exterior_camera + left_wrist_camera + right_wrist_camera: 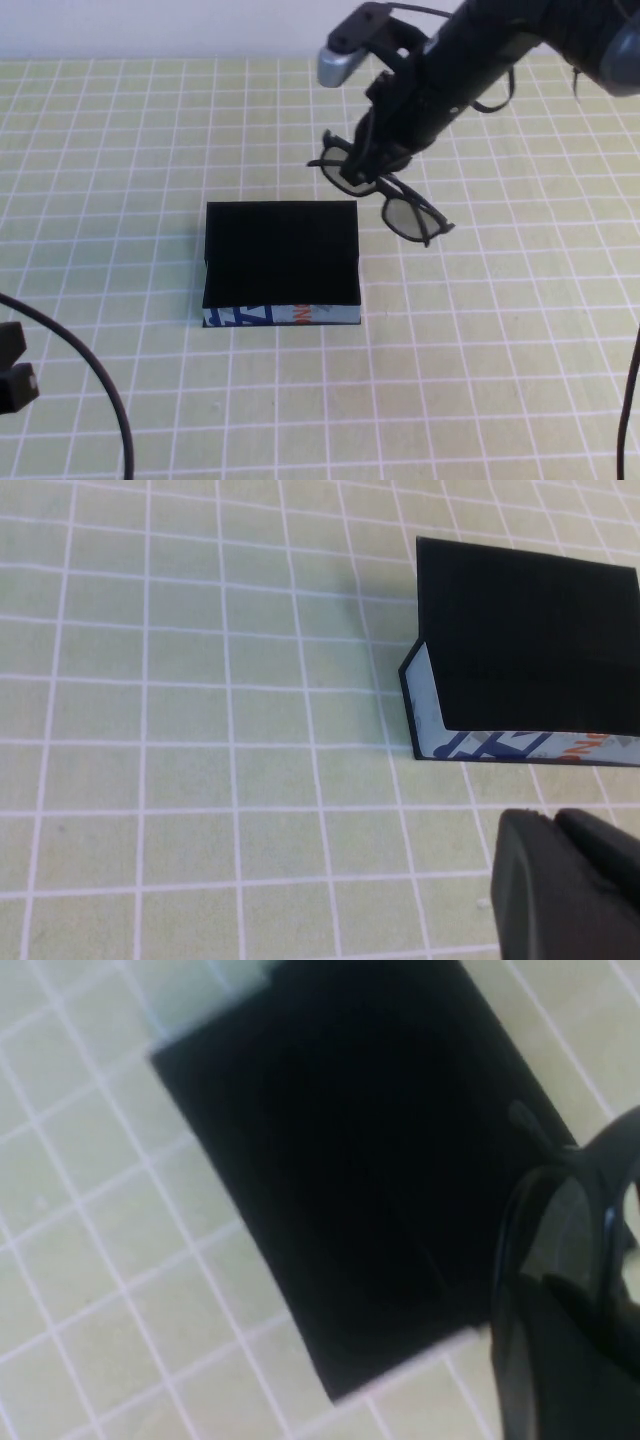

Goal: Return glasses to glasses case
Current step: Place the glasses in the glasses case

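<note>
The glasses case is a flat black box in the middle of the table, its near long side printed white, blue and orange-red. It also shows in the left wrist view and the right wrist view. My right gripper is shut on the glasses and holds them in the air just beyond the case's far right corner, one dark lens hanging lower. The glasses fill the edge of the right wrist view. My left gripper is shut and empty, high over the near left of the table.
The table is covered with a pale green cloth with a white grid. A black cable curves across the near left corner. The right arm reaches in from the far right.
</note>
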`<state>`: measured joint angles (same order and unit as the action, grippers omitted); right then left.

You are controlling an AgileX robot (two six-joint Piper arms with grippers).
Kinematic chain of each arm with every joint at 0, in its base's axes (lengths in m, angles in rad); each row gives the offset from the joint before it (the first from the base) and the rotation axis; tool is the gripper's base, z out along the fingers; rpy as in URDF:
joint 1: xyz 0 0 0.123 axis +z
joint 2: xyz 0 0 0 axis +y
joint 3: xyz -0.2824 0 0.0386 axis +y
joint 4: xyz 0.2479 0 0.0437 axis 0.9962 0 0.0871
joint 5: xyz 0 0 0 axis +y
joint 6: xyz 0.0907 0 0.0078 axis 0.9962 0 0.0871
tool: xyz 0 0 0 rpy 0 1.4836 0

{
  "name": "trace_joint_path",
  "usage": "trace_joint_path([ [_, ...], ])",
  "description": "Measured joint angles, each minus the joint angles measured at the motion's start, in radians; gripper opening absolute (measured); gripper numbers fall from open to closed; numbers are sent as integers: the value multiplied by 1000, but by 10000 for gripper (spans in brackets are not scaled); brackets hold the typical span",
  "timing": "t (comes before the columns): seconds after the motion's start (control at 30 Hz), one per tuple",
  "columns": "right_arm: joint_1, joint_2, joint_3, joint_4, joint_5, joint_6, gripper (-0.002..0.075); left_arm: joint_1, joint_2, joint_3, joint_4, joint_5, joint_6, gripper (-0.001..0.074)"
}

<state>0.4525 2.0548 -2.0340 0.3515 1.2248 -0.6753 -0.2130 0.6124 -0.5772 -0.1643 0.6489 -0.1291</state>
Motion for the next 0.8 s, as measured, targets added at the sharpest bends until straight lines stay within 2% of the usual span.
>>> trace_joint_path([
  [0.17,127,46,-103,-60,8,-48,-15,0,0,0,0,-3,4,-4],
  [0.3,185,116,-162,-75,14,-65,-15,0,0,0,0,-3,6,-4],
  [0.8,195,279,-226,-59,14,-139,-15,0,0,0,1,8,6,-4],
])
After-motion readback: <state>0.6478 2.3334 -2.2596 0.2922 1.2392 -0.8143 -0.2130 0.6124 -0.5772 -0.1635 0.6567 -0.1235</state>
